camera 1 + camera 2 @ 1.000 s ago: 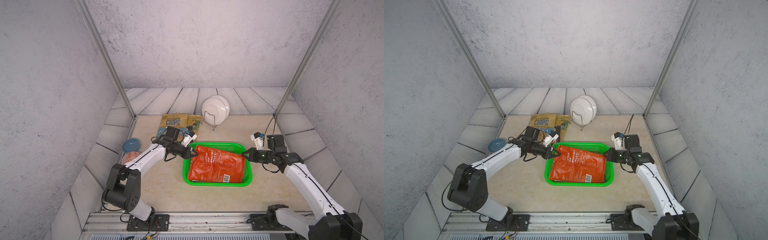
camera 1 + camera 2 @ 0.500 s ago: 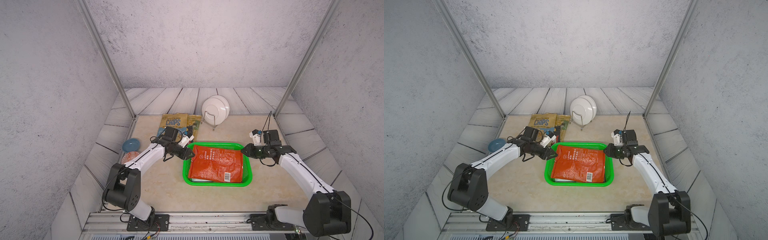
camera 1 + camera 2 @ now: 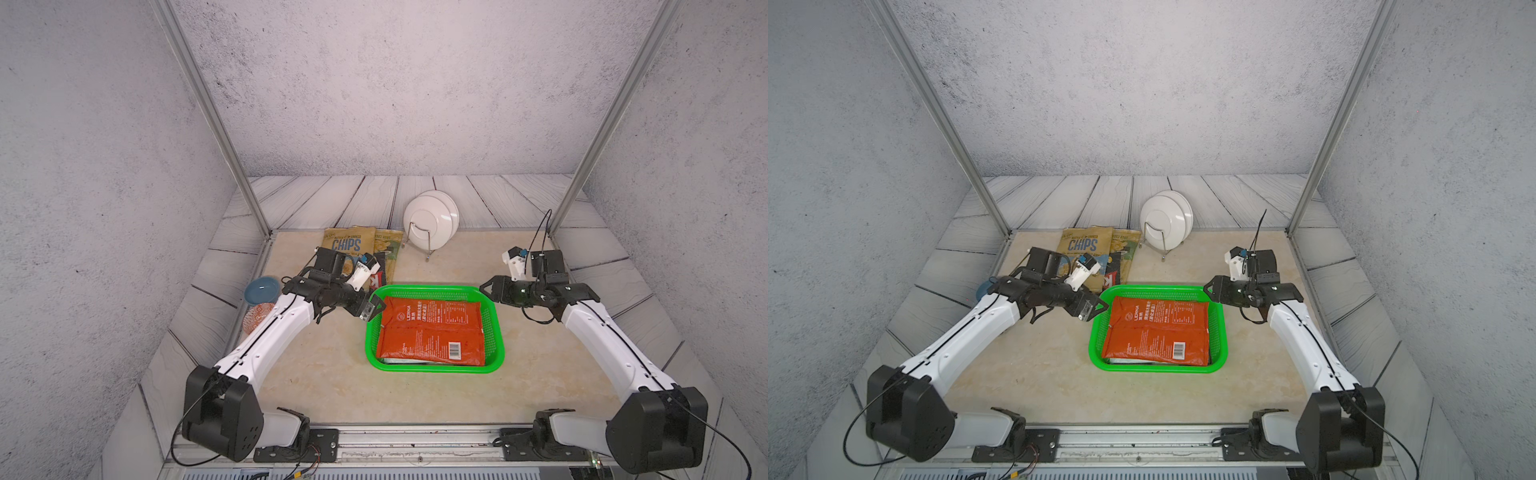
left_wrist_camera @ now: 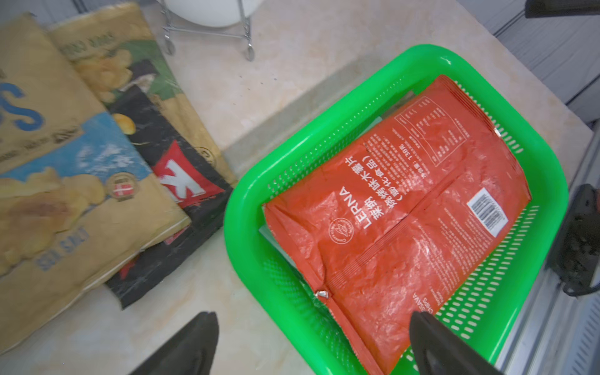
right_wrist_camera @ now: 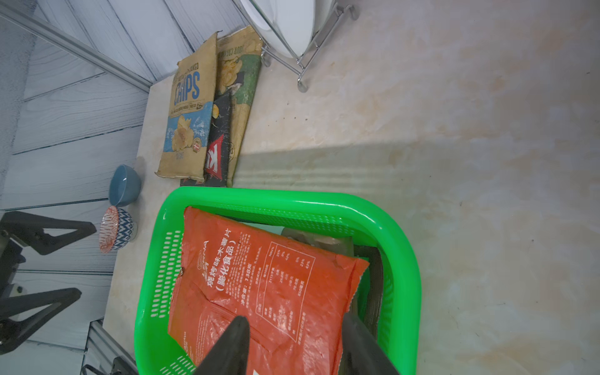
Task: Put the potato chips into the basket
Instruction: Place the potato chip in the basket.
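Low in the middle, the orange bag (image 3: 432, 332) lies flat in the green basket (image 3: 436, 368). The left claw (image 3: 374, 311), by the basket's upper left corner, is wide open and empty. The right claw (image 3: 487, 289), at the upper right, is part open and empty too. Lift both clear of the rim, then pinch the CHIPS bag (image 3: 347, 243), farther back, by its edge.

The orange bag (image 3: 432, 328) is glossy, crinkled film; the basket (image 3: 432, 369) smooth, shiny perforated plastic; the tan bag (image 3: 347, 243) matt and papery; the desk (image 3: 332, 374) polished, stone-like.
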`<action>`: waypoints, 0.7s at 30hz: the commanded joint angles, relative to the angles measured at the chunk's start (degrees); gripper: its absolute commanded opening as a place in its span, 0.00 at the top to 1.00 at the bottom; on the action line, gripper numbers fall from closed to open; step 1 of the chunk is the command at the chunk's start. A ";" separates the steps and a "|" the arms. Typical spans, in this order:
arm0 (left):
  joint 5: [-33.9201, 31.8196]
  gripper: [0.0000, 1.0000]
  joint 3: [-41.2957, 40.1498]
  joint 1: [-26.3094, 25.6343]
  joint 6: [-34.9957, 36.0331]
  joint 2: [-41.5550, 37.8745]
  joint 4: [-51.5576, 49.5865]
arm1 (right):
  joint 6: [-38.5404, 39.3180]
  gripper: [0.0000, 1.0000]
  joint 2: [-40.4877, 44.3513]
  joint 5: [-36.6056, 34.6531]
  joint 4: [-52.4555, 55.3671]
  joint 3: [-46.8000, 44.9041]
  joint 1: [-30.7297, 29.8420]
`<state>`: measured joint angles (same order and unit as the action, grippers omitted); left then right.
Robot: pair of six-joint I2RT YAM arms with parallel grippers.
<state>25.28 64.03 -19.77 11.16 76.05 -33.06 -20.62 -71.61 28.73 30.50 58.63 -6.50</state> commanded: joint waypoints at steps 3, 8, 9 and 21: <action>-9.82 0.01 4.27 6.53 -0.91 1.68 -1.10 | -3.53 0.50 3.98 3.31 -3.48 -3.66 -0.98; -9.06 0.05 7.95 14.39 -8.21 9.88 -2.45 | -5.86 0.50 5.71 3.51 -7.03 -6.45 -1.32; -8.69 0.07 7.89 15.66 -10.18 11.54 -2.03 | -6.17 0.50 6.09 3.29 -7.50 -6.83 -1.32; 6.40 0.17 3.53 23.18 -29.16 25.95 13.20 | -7.76 0.50 11.15 0.36 -10.99 -8.91 -1.35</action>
<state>26.48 68.82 3.42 -11.44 100.68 -25.69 -27.66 -61.91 30.20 21.21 50.13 -7.60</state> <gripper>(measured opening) 0.832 0.502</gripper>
